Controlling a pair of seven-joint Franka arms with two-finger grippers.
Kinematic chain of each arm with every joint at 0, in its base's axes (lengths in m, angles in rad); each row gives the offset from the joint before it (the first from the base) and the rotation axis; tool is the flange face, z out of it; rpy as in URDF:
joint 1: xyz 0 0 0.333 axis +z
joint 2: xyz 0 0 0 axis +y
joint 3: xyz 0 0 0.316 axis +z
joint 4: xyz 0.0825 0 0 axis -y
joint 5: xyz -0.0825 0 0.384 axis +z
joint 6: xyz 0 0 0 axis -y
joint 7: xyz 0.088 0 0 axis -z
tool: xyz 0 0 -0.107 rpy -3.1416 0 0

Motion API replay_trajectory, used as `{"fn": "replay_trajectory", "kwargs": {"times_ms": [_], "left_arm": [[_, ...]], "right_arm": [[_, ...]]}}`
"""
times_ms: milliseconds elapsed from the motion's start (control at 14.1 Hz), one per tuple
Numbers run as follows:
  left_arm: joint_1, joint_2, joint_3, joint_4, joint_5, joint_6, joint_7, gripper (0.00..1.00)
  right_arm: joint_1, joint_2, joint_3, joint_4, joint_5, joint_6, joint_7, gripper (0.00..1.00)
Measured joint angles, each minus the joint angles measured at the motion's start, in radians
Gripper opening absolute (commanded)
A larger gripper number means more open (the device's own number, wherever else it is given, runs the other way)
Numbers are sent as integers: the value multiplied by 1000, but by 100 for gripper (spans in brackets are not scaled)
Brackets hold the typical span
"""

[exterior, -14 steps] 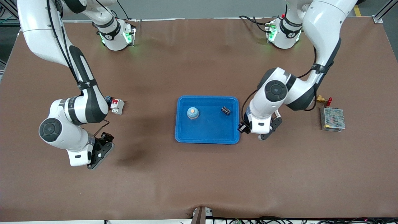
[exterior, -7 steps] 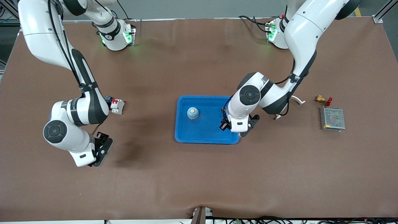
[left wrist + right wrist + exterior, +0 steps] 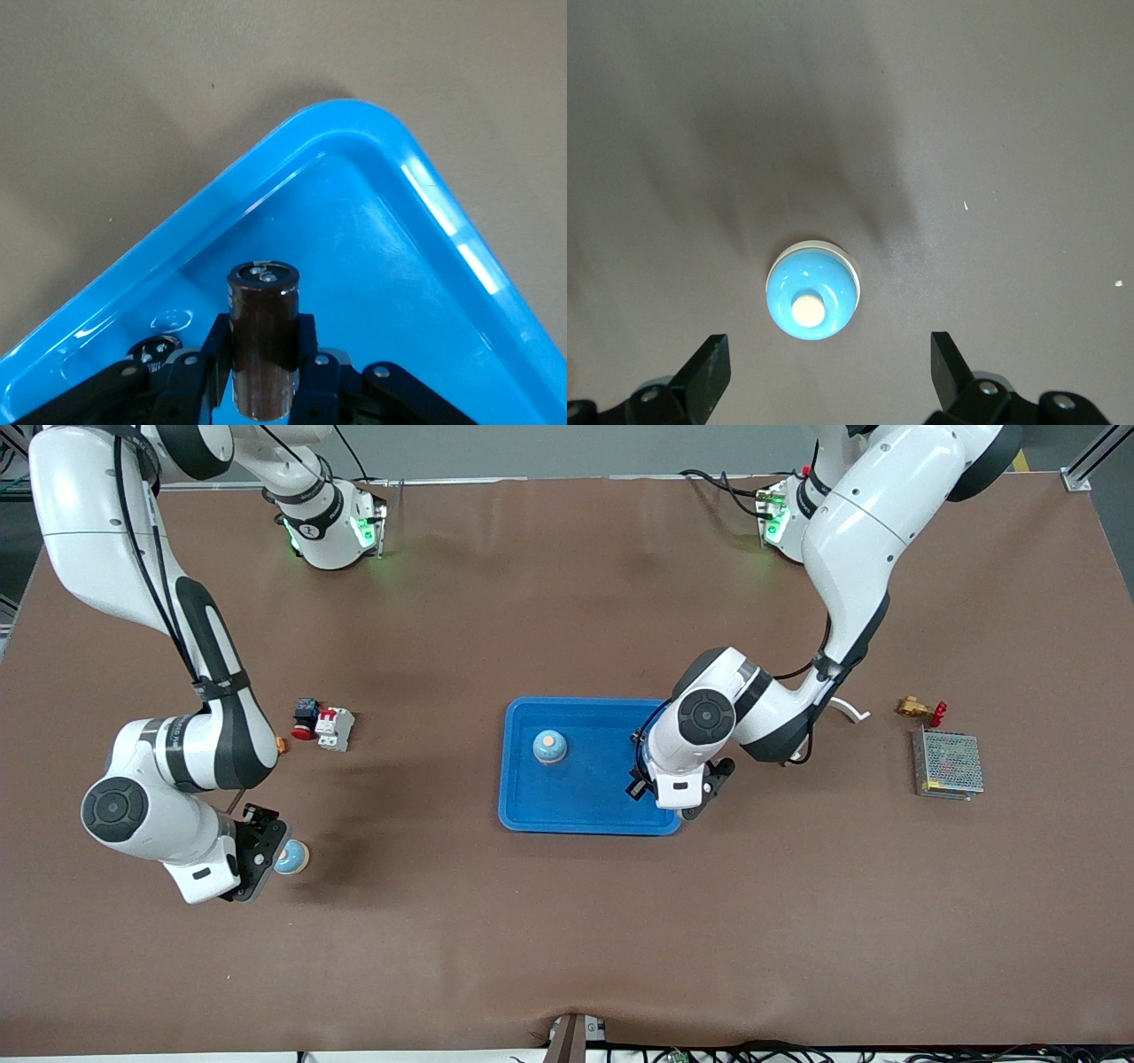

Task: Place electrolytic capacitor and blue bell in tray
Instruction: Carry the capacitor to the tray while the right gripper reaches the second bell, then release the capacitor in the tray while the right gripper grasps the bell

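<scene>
A: Where is the tray (image 3: 567, 806)?

B: The bright-blue tray lies on the brown desk (image 3: 567, 939), about midway between the 2 arms. 1 blue bell (image 3: 550, 747) with a pale button already sits inside it, in the half toward the right arm's end.

A: And the left hand (image 3: 684, 797)?

B: It is over the tray's corner toward the left arm's end, on the side nearer the front camera. Its fingers (image 3: 306, 354) are clamped on a dark cylindrical electrolytic capacitor (image 3: 263, 336), shown in the left wrist view above the tray floor.

A: The right hand (image 3: 257, 855)?

B: Well apart from the tray, toward the right arm's end of the desk. Its fingers (image 3: 709, 372) stand wide apart, holding nothing, with a second blue bell (image 3: 812, 290) on the desk between and just ahead of them.

A: Anything else?

B: A small red-and-white breaker (image 3: 334, 728) lies on that same side of the tray. A metal mesh box (image 3: 947, 763) and a brass fitting (image 3: 920, 709) lie toward the left arm's end.
</scene>
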Motion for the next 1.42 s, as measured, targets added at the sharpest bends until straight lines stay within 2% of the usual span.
{"fn": "replay_trajectory", "kwargs": {"times_ms": [142,213,426,568,639,710,780,1206,1419], "left_arm": [[0,14,2,2,0,3,0,0],[0,20,5,5,0,4,-1,4],[1,30,15,19,0,7,-1,27],[1,40,17,24,0,7,-1,47],[1,49,17,30,0,8,-1,63],[0,57,17,40,0,9,-1,96],[0,63,17,49,0,9,-1,100],[-19,58,15,87,2,8,-1,100],[-16,33,16,132,3,-69,-1,100]], "right_arm": [[0,7,3,-5,0,20,-5,100],[0,11,5,-12,0,38,-6,100],[-1,25,5,-47,0,96,-7,100],[-6,35,4,-57,0,112,-19,100],[-9,39,4,-57,0,113,-22,100],[-11,43,4,-57,0,113,-24,100],[-13,46,4,-58,0,113,-25,100],[-19,57,4,-87,0,160,-38,100],[-19,61,4,-104,0,180,-40,100]]}}
